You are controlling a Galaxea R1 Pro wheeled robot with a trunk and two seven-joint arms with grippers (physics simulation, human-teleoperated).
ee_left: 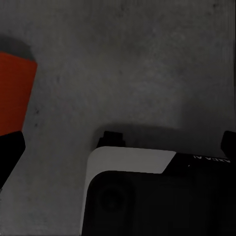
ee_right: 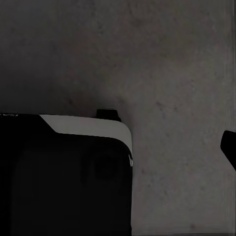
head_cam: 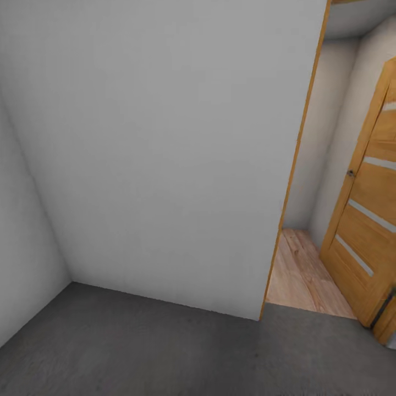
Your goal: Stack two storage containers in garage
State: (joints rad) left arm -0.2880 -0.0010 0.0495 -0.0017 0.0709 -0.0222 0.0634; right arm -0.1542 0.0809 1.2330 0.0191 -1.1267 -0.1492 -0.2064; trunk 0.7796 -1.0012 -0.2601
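The left gripper [ee_left: 10, 157] appears in the left wrist view as two dark fingers at about 3 and 8 o'clock, the second right beside an orange-red storage container [ee_left: 14, 93] at 9 o'clock. The gripper is spread, not pinching that container, since both fingers are visible, wide apart at the left and right frame edges. Under it lies the dark grey mottled concrete floor [ee_left: 132, 64], and the robot's own black and white base [ee_left: 147, 196] takes up the 5 o'clock part of the view.

The right gripper [ee_right: 228, 147] shows in the right wrist view as a dark finger tip at 3 o'clock over the same rough concrete; whether it is spread or pressed together cannot be told. The base [ee_right: 64, 177] sits at 7 o'clock there.

From the head view, a plain grey-white wall [head_cam: 159, 154] stands ahead, meeting a second wall [head_cam: 22, 247] at 9 o'clock. The concrete floor runs along 6 o'clock. At 3 o'clock a wood-framed doorway [head_cam: 297, 159] opens onto light wood plank flooring [head_cam: 302, 275], with a wooden door [head_cam: 368, 220] bearing pale horizontal strips standing open at 4 o'clock.
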